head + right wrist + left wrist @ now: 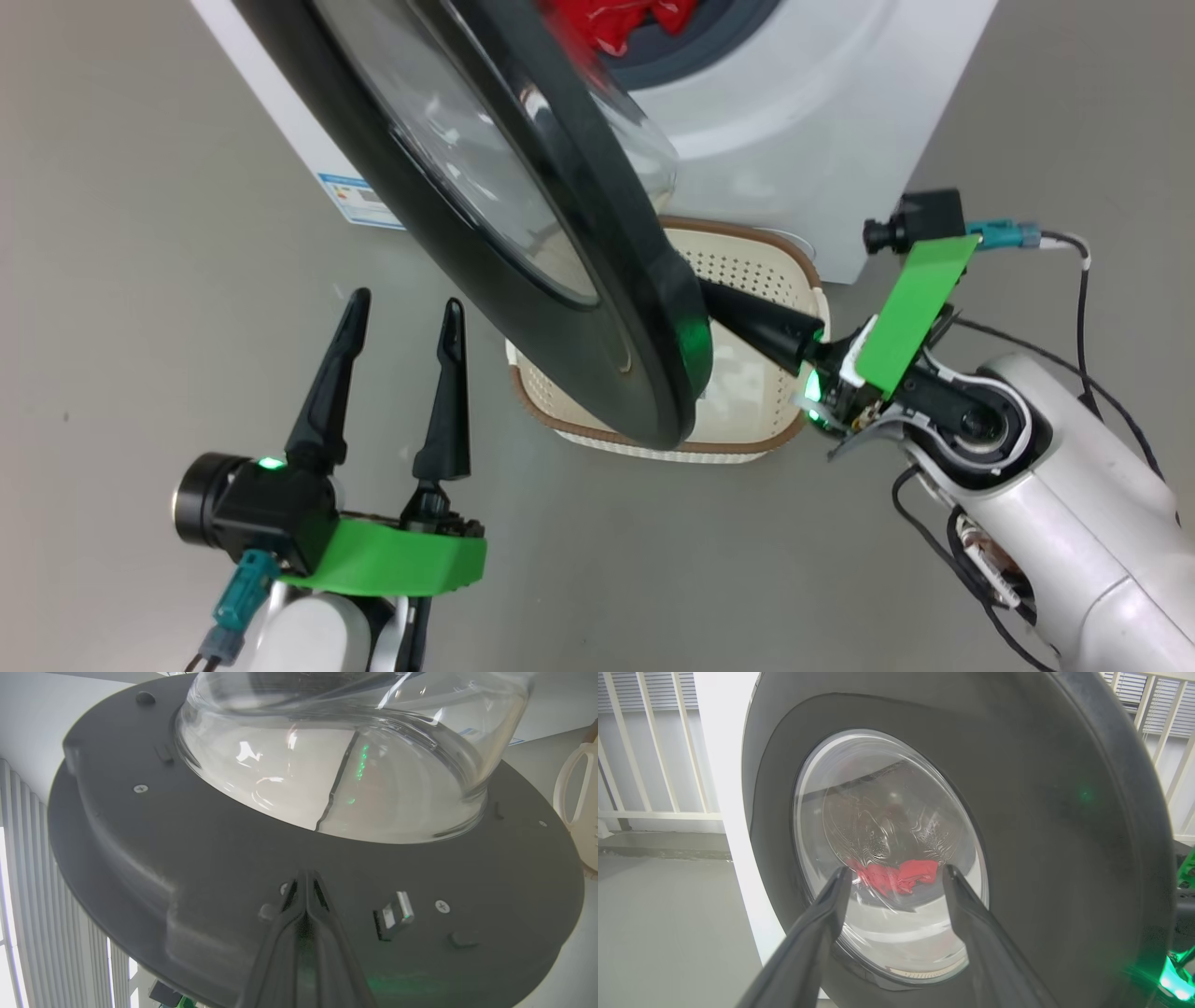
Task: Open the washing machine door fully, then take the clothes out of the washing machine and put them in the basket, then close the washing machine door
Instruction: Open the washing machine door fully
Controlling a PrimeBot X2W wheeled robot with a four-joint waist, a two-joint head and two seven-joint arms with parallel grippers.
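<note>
Red clothes through door glass, left wrist view; left hand spread; right hand clenched.

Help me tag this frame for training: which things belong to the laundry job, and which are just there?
Job: washing machine door, part open; washing machine; clothes, in the drum; basket; right gripper, shut at the door's inner face; left gripper, open.
Just there: white railing; grey floor.

The glossy black washing machine door with its bulging glass window stands partly open, swung near over the cream, brown-rimmed basket on the floor before the white washing machine. Red clothes lie inside it.
</note>
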